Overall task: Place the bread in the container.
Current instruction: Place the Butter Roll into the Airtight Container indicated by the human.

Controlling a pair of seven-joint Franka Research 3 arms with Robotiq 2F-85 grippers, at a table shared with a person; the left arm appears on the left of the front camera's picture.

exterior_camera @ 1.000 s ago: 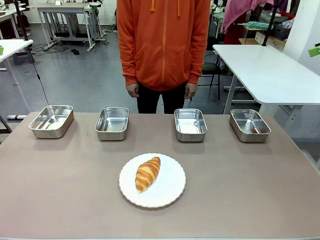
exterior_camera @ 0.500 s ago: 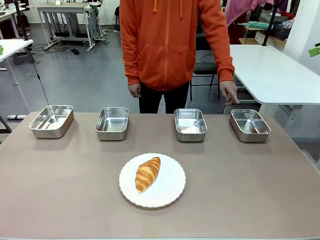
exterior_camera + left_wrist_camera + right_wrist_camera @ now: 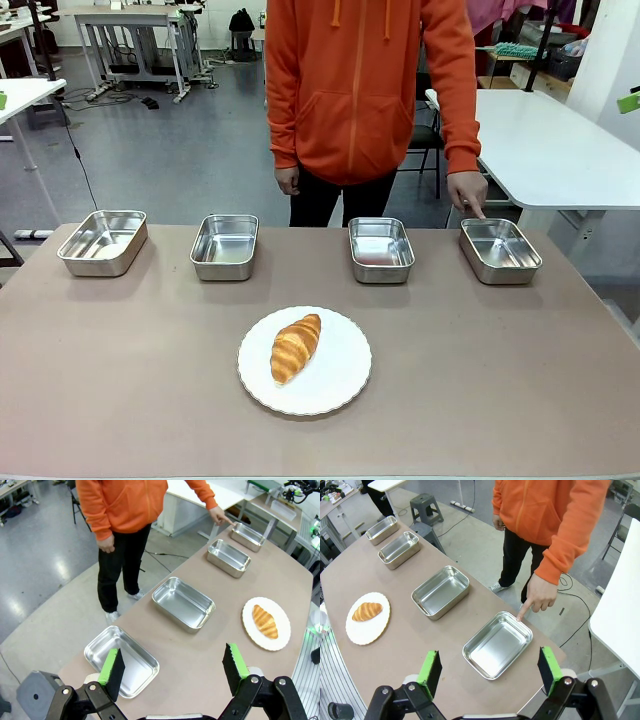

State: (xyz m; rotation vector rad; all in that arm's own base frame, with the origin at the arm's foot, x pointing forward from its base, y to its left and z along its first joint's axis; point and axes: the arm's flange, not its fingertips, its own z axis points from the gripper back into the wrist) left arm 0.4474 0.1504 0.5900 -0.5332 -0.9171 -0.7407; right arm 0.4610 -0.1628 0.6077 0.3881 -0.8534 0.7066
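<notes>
The left hand [image 3: 172, 649] is hanging wide open and empty over the surface [image 3: 192, 672], with a pan [image 3: 137, 655] lying just beneath one finger. The bread [image 3: 264, 621] is resting on a plate [image 3: 284, 625] ahead and to the right of it. The right hand [image 3: 489, 651] is gaping just as wide, gripping nothing. The container [image 3: 497, 647] is sitting just ahead between its fingers, and a person's finger [image 3: 522, 613] is pointing at the far rim.

Croissant [image 3: 296, 347] lies on white plate [image 3: 345, 385], mid-table. Person's hand [image 3: 467, 190] points a finger at rightmost steel pan [image 3: 500, 250] rim; three other pans [image 3: 224, 246] sit in a row to its left.
</notes>
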